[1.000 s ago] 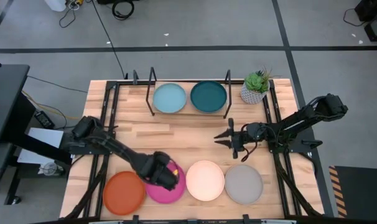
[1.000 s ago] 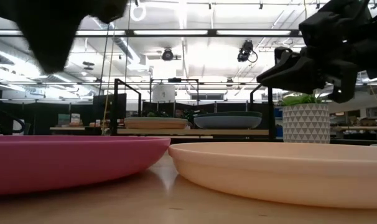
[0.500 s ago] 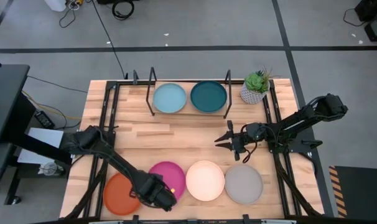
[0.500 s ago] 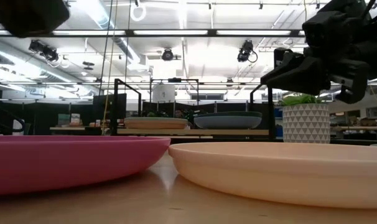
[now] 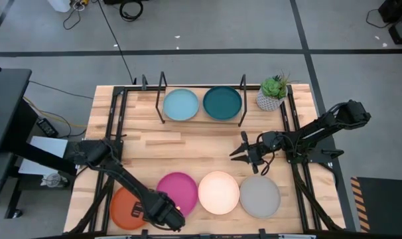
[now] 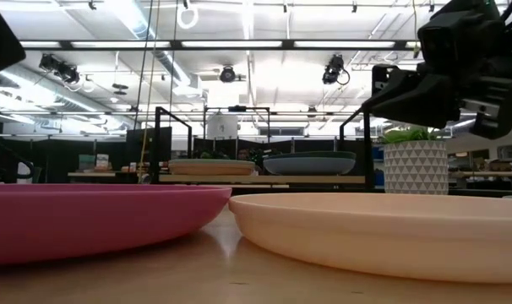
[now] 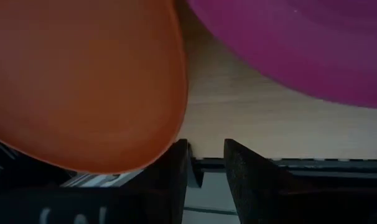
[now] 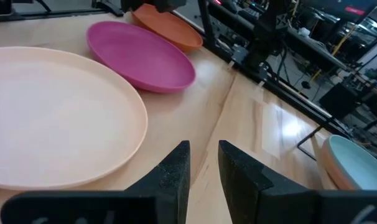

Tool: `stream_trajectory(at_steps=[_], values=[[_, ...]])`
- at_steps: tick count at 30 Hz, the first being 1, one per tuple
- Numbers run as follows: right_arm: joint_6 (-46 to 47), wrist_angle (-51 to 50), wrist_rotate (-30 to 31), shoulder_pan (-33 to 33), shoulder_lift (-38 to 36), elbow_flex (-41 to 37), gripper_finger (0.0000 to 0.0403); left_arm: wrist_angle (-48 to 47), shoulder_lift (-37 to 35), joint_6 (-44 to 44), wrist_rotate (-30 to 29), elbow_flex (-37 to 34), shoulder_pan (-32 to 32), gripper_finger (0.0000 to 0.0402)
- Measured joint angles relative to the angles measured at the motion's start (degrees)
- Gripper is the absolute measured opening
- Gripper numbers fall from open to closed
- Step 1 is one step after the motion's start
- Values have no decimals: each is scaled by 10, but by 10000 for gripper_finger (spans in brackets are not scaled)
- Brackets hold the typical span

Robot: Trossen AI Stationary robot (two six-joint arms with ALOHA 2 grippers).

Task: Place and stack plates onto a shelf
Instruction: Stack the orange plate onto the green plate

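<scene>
On the shelf [image 5: 162,99] at the far side lie a light-blue plate [image 5: 181,104] and a dark teal plate [image 5: 222,103]. A peach rim [image 8: 328,163] shows under the light-blue one [image 8: 359,163]. Along the near edge, flat on the table, lie orange [image 5: 125,207], magenta [image 5: 178,189], cream [image 5: 219,192] and grey [image 5: 259,196] plates. My left gripper [image 5: 166,216], part open, is at the near edge between the orange [image 7: 83,81] and magenta [image 7: 300,43] plates. My right gripper [image 5: 234,153], part open, hangs above bare table, beyond the cream plate [image 8: 51,118].
A small potted plant [image 5: 272,93] stands right of the shelf. Black frame rails run along the table's left side [image 5: 115,133] and right side [image 5: 295,126]. Bare wood lies in the middle of the table [image 5: 188,146], between the shelf and the near row of plates.
My left gripper has drawn back from above the magenta plate toward the near edge and now sits between the orange and magenta plates, leaving the magenta plate uncovered. The plates have stayed where they were. My right gripper has edged slightly toward the near edge.
</scene>
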Motion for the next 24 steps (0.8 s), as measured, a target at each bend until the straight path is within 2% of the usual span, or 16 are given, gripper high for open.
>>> stream_trajectory(at_steps=[12, 15, 19, 24], values=[[12, -5, -5, 0, 0, 0, 89, -69, 22, 72, -15, 0, -10, 106], [20, -8, -7, 0, 0, 0, 89, -68, 22, 88, -30, 0, -10, 81], [22, -10, -14, 0, 0, 0, 89, -84, 22, 123, -42, 0, -11, 19], [22, -10, -14, 0, 0, 0, 89, -122, 21, 152, -60, 0, -6, 12]])
